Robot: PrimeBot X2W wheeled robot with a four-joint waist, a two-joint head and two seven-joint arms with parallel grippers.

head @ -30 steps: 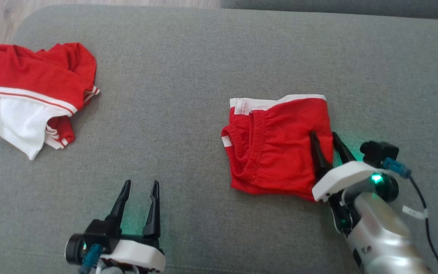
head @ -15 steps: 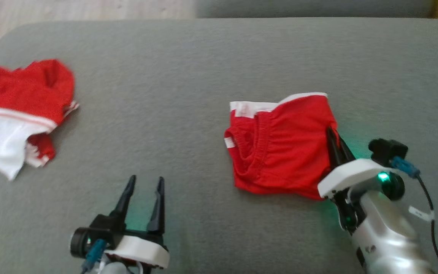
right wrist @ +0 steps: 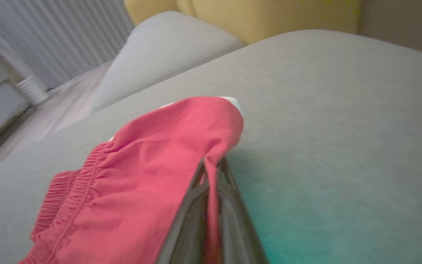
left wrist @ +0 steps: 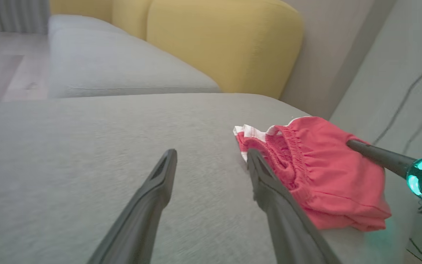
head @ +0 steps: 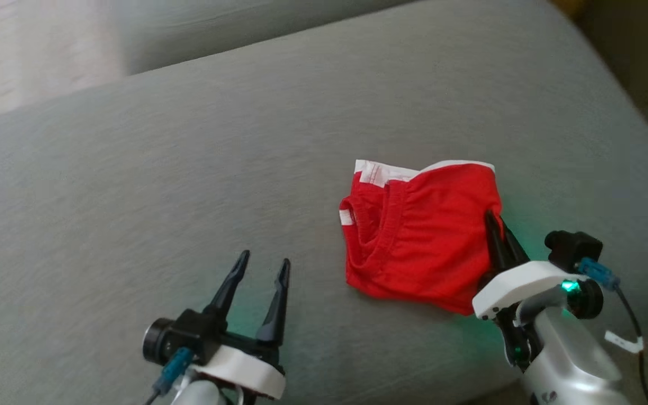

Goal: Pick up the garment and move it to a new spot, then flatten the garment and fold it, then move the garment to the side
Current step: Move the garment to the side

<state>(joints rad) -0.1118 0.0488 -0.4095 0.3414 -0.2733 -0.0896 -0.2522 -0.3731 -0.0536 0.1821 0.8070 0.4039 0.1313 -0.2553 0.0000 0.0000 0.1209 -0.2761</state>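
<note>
Near left: left end effector (head: 265, 259) hangs open and empty over the grey fabric sofa seat (head: 189, 169), same as a second ago. Right of centre: red fabric shorts with white trim (head: 422, 242) lie on the seat. The right end effector (head: 496, 220), open a second ago, is now pinched shut on their right edge. Grasp looks made; the shorts are already being moved to the right.

No text, brand or number can be read. A small dark mark on the pale forearm (head: 574, 365), at the lower right of the head view, is too small to make out, and so is the white tag (head: 623, 341) on the cable (head: 633, 320) beside it.
</note>
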